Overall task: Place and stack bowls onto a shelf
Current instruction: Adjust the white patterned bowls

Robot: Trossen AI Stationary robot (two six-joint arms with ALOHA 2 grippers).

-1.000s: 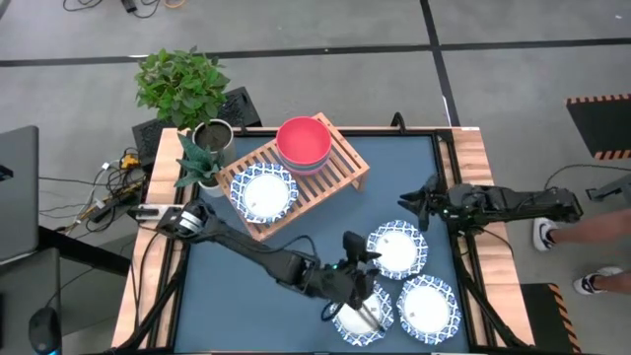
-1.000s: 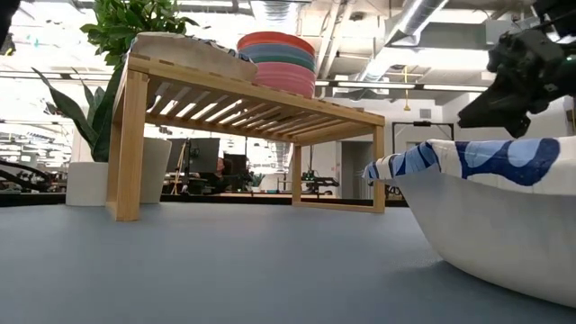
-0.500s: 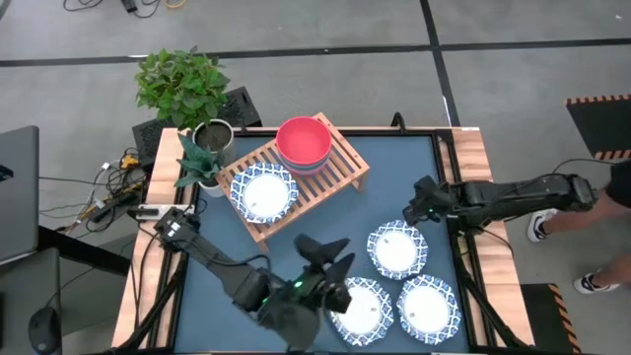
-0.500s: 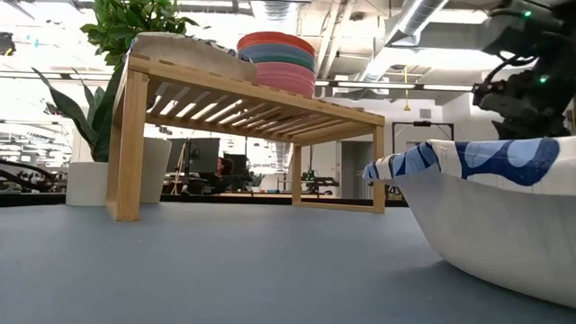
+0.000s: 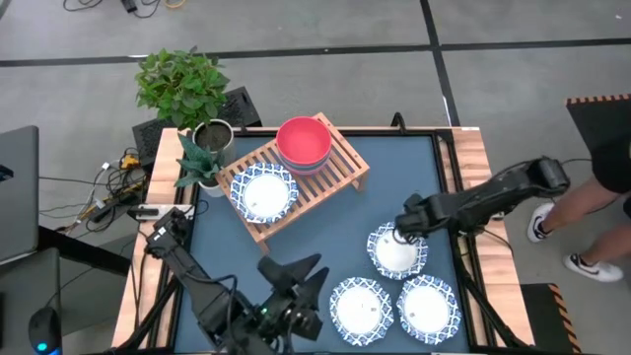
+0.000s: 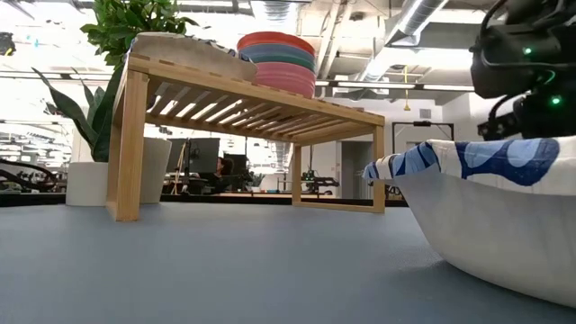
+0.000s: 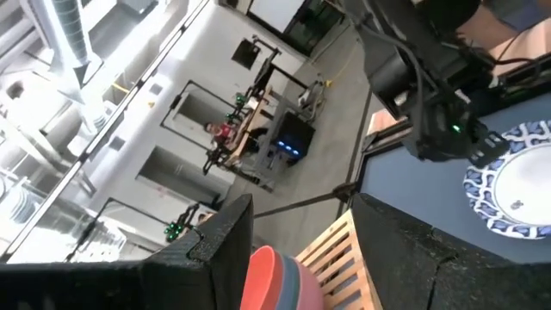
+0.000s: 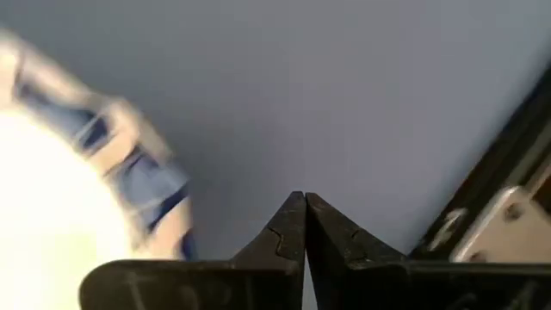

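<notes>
The wooden shelf (image 5: 340, 177) stands at the table's far left. On it sit a stack of bowls with a red one on top (image 5: 304, 141) and one white blue-rimmed dish (image 5: 263, 192). Three more such dishes lie on the blue tabletop: one right of the middle (image 5: 397, 251) and two at the near edge (image 5: 362, 308) (image 5: 427, 308). My right gripper (image 8: 303, 200) is shut and points down at the tabletop, just beside the first dish's far rim (image 8: 129, 185). My left gripper (image 7: 301, 237) is open, holds nothing and is raised over the near left, facing the shelf (image 7: 340, 254).
Two potted plants (image 5: 182, 84) (image 5: 202, 158) stand by the shelf's far left end. A person (image 5: 601, 212) is beside the table's right edge. Bare tabletop (image 5: 325, 222) lies between the shelf and the dishes. In the low view one dish (image 6: 486, 211) is close at the right.
My left gripper has pulled away from over the near middle dish, rising and swinging toward the table's near left; that dish stays in place. My right gripper has lowered just beyond the dish right of the middle and tipped down.
</notes>
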